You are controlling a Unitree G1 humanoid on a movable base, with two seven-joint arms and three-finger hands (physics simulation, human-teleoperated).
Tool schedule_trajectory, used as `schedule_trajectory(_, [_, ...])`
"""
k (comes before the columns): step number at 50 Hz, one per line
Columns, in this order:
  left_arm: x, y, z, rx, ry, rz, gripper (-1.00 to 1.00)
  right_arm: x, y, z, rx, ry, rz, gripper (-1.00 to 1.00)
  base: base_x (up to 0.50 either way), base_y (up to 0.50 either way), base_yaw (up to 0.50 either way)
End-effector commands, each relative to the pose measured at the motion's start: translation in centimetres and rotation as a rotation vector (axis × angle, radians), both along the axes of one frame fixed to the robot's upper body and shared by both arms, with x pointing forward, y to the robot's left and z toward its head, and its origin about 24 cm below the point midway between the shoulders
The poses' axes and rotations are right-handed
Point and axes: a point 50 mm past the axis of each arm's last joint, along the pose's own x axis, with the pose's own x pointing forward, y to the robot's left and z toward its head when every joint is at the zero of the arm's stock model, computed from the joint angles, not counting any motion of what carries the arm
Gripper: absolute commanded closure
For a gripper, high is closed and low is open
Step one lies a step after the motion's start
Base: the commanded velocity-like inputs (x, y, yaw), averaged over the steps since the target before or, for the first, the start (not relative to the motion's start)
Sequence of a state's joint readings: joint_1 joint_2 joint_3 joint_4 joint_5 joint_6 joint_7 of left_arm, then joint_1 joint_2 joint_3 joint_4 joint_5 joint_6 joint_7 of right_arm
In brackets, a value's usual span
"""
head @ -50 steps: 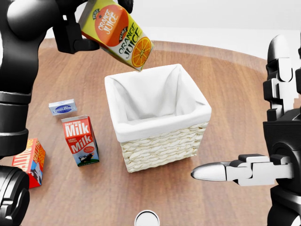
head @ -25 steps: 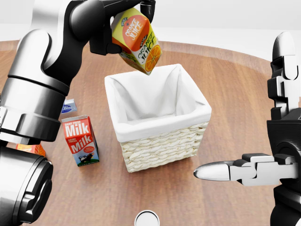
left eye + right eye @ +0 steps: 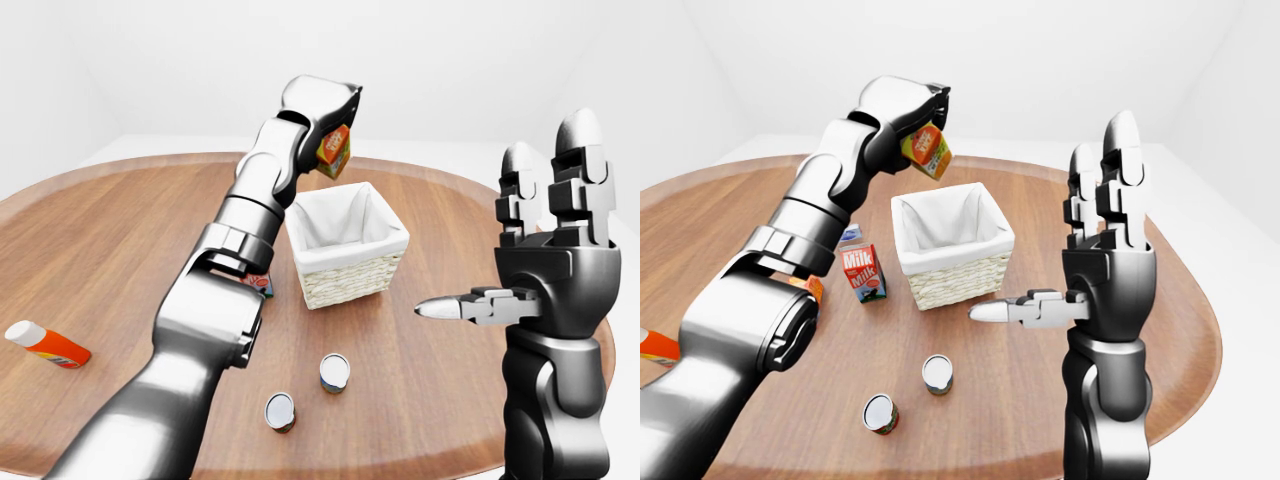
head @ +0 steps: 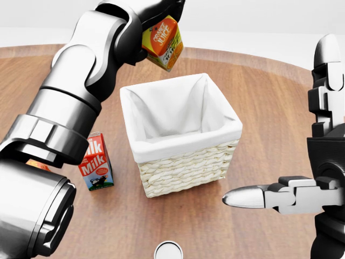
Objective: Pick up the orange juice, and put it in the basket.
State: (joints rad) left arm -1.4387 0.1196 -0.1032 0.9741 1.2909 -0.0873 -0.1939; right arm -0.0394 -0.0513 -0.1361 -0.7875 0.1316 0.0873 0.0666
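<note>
- Nearest the robot, two cans stand on the table (image 3: 120, 230): one can (image 3: 280, 411) at about 6 o'clock in the left-eye view, the other can (image 3: 334, 372) just up and to its right.
- The right hand (image 3: 1080, 260) stands upright at 3 o'clock in the right-eye view, fingers spread and straight, thumb pointing toward the basket. It is empty and well apart from the task's things.
- A bottle (image 3: 48, 343) lies on its side at 9 o'clock in the left-eye view, far from everything else.
- A milk carton (image 4: 96, 162) stands upright near the basket's left side in the head view, partly hidden by the left arm.
- The basket (image 4: 186, 167), wicker with a white liner, sits at the centre of the head view and looks empty.
- The juice (image 4: 163, 42) hangs in the air, tilted, at 12 o'clock in the head view, just above and beyond the middle of the basket's far rim, not yet over the opening.
- The left hand (image 4: 156, 16) is closed round the carton's upper part; its fingers are mostly hidden behind the wrist.
- The carton is likely light and fairly stiff, with smooth printed sides that could slip. A hold across two flat opposite faces suits it best, firm enough not to slide but not enough to crush the walls.
</note>
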Motion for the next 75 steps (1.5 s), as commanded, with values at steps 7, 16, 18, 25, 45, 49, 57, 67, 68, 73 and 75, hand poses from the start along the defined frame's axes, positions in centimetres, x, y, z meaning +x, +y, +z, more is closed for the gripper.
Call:
schedule_trajectory(7, [0.7, -1.2, -3.3, 0.021, 0.016, -0.003, 1.0, -0.2, 0.0, 0.1, 0.002, -0.008, 0.002, -1.0, 0.0, 0.0, 0.0])
schedule_trajectory(16, [0.6, -1.9, -4.2, 0.001, 0.014, -0.023, 1.0, -0.2, -0.1, 0.1, 0.002, -0.006, 0.003, -1.0, 0.0, 0.0, 0.0])
schedule_trajectory(18, [0.6, -1.9, -4.6, -0.007, 0.022, -0.023, 1.0, -0.1, 0.0, 0.0, 0.0, 0.0, 0.003, -1.0, 0.0, 0.0, 0.0])
schedule_trajectory(25, [0.7, -1.8, -5.3, -0.001, 0.028, -0.019, 1.0, -0.2, 0.1, 0.0, -0.004, -0.002, 0.01, -1.0, 0.0, 0.0, 0.0])
schedule_trajectory(45, [0.8, -1.3, -7.9, -0.012, 0.06, -0.008, 1.0, -0.5, 0.5, 0.0, -0.012, -0.007, 0.027, -1.0, 0.0, 0.0, 0.0])
schedule_trajectory(49, [0.7, -1.4, -8.7, -0.014, 0.067, -0.01, 1.0, -0.6, 0.6, 0.2, -0.013, -0.013, 0.031, -1.0, 0.0, 0.0, 0.0])
schedule_trajectory(57, [0.6, -1.3, -9.7, -0.023, 0.084, -0.008, 1.0, -0.6, 0.6, 0.2, -0.012, -0.015, 0.033, -1.0, 0.0, 0.0, 0.0])
schedule_trajectory(67, [0.8, -1.0, -8.8, -0.078, 0.054, -0.003, -1.0, -0.7, 0.6, 0.2, -0.012, -0.014, 0.035, -1.0, 0.0, 0.0, 0.0])
schedule_trajectory(68, [0.8, -1.0, -8.6, -0.096, 0.064, -0.004, -1.0, -0.7, 0.6, 0.2, -0.013, -0.014, 0.036, -1.0, 0.0, 0.0, 0.0])
schedule_trajectory(73, [0.7, -1.3, -8.1, -0.11, 0.055, -0.016, -1.0, -0.7, 0.6, 0.2, -0.014, -0.017, 0.036, -1.0, 0.0, 0.0, 0.0])
schedule_trajectory(75, [0.7, -1.4, -7.9, -0.119, 0.055, -0.02, -1.0, -0.7, 0.6, 0.2, -0.014, -0.017, 0.035, -1.0, 0.0, 0.0, 0.0])
